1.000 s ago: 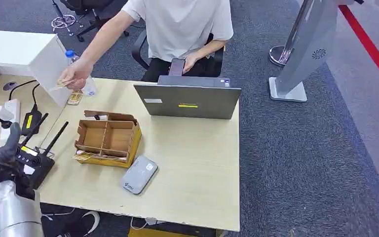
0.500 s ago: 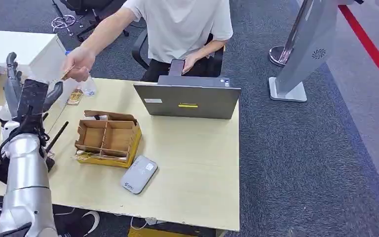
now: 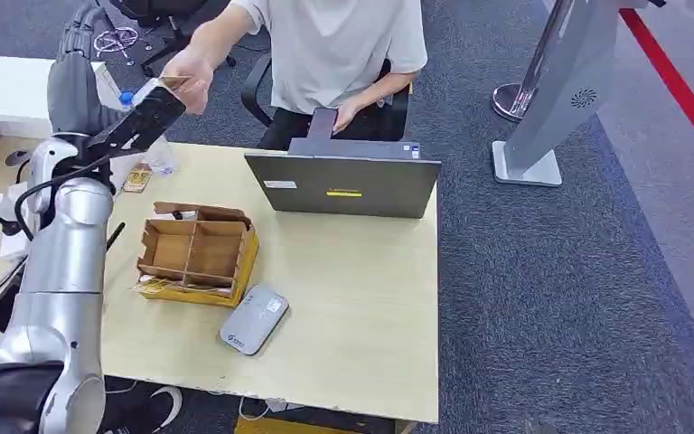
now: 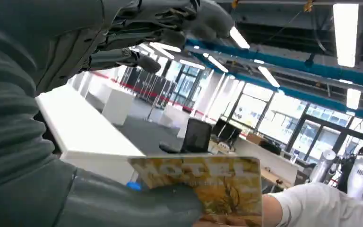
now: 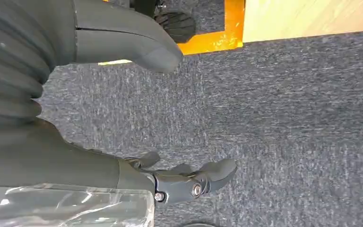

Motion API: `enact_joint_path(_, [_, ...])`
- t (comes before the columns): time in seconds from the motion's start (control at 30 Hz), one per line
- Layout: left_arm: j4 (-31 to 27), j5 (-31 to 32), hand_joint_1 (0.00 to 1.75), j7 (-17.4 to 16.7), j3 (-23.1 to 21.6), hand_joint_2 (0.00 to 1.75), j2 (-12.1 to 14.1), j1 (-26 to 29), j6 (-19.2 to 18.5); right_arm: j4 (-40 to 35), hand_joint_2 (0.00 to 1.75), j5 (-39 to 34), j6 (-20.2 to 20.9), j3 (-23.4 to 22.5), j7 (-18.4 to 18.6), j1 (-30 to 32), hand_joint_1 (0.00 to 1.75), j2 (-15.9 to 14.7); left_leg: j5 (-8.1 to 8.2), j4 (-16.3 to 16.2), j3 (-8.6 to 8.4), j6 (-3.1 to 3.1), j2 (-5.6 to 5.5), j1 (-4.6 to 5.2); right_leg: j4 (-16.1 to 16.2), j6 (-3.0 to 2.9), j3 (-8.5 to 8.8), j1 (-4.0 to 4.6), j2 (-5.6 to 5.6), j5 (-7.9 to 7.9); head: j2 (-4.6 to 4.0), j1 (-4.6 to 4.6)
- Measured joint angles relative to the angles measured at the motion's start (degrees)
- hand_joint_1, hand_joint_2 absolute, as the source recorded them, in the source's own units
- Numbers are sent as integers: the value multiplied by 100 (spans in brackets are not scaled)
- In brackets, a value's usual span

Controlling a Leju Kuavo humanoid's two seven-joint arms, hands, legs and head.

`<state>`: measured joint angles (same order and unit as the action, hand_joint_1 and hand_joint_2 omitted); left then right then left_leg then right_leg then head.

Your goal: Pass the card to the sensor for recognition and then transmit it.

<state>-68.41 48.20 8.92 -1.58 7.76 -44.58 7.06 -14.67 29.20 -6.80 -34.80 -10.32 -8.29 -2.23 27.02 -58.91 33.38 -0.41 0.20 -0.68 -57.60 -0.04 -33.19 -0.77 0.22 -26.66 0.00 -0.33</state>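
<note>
Left hand (image 3: 99, 99) raised high over the far-left corner of the bench (image 3: 361, 298), fingers spread, thumb out toward the person. Left wrist view: thumb (image 4: 137, 205) sits against the lower edge of the card (image 4: 208, 184), other fingers (image 4: 156, 28) splayed well apart from it. Can't tell whether the hand actually has a grip on the card. Card is a yellow hotel card, pinched at its other end by the person's hand (image 3: 185, 77), which is stretched out from the seat behind the bench. In the head view the card (image 3: 173, 82) shows as a thin edge right at the thumb tip.

Right hand (image 5: 189, 182) hangs over grey carpet, fingers loosely curled, holding nothing.

On the bench: sensor (image 3: 253, 318), grey and flat, near the front edge, just beside the cardboard divider box (image 3: 199, 253). Grey laptop (image 3: 343, 181) at the far edge in front of the person. Water bottle (image 3: 158, 154) at the far-left corner, partly behind the left hand. Router with antennas (image 3: 18, 294) mostly hidden behind the left arm.
</note>
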Motion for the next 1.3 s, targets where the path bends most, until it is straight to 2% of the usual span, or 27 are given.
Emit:
enact_joint_path(0.1, [2, 285, 175, -124, -172, 175, 0, -127, 39, 0, 175, 81, -11, 0, 29, 12, 0, 0, -2, -1, 1, -1, 9, -1, 0, -1, -8, -1, 11, 2, 0, -9])
enact_joint_path(0.47, [168, 1558, 175, -815, -1425, 175, 92, -980, 295, 0, 175, 542, -81, 0, 256, 19, 0, 0, -3, -2, 10, 0, 5, 0, -1, 0, -9, 0, 6, 6, 0, -7])
enact_joint_path(0.53, [173, 1634, 175, -857, -1451, 175, 88, -1019, 310, 0, 175, 582, -87, 0, 278, 24, 0, 0, -3, -2, 7, 0, 8, 2, -1, 0, -11, -1, 9, 6, 0, -11])
enact_joint_path(0.67, [361, 1847, 175, -988, -1803, 175, 90, -1264, 369, 2, 175, 831, -138, -4, 372, 23, 0, 0, -5, -3, 13, -3, 1, 1, -2, 0, -12, -1, 2, 6, 0, -9])
enact_joint_path(0.93, [413, 1794, 175, -933, -1982, 175, 68, -1240, 756, 9, 175, 988, -168, -4, 433, 28, 0, 2, -5, -3, 13, -3, 2, 1, -2, 0, -12, -1, 3, 7, 0, -7])
enact_joint_path(1.23, [376, 1748, 175, -889, -1984, 175, 72, -1175, 778, 9, 175, 990, -181, -7, 431, 29, 0, 2, -5, -2, 13, -3, 2, 1, -2, 0, -12, -1, 3, 7, 0, -7])
enact_joint_path(1.27, [285, 1676, 175, -816, -1989, 175, 88, -1064, 791, 11, 175, 990, -201, -13, 420, 38, 0, 2, -5, -2, 13, -3, 2, 1, -3, 0, -11, -1, 3, 7, 0, -7])
enact_joint_path(1.3, [-51, 1582, 175, -667, -2002, 175, 145, -727, 828, 22, 175, 982, -247, -46, 376, 70, 0, 2, -4, -1, 14, -3, 3, 1, -3, 0, -11, -1, 4, 6, 0, -7])
